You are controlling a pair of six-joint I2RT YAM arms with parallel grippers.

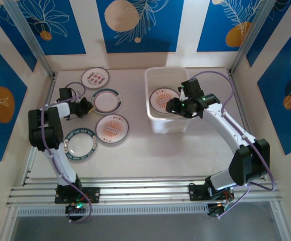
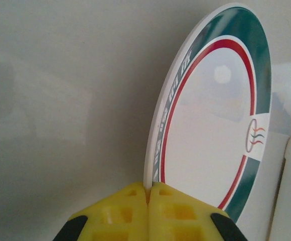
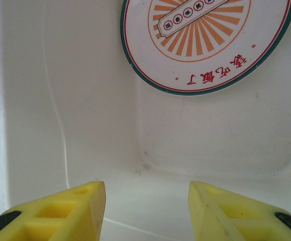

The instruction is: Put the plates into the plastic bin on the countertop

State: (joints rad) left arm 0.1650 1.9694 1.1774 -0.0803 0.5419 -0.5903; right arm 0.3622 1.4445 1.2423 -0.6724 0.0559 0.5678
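Note:
My left gripper (image 1: 88,107) is shut on the left rim of a white plate (image 1: 105,101) with a dark green and red border, at the left of the countertop (image 1: 135,155). In the left wrist view the yellow fingers (image 2: 175,211) pinch that plate's (image 2: 215,125) edge. My right gripper (image 1: 171,105) hangs open inside the plastic bin (image 1: 148,95), holding nothing. An orange sunburst plate (image 1: 164,98) lies on the bin floor. In the right wrist view this plate (image 3: 205,40) sits beyond the open gripper (image 3: 146,196), apart from it.
Three more plates lie on the counter at the left: a red-patterned one (image 1: 95,77) at the back, an orange one (image 1: 112,128) in the middle, a green-rimmed one (image 1: 80,143) nearest the left arm. Cream walls and aluminium rails (image 1: 135,191) border the counter.

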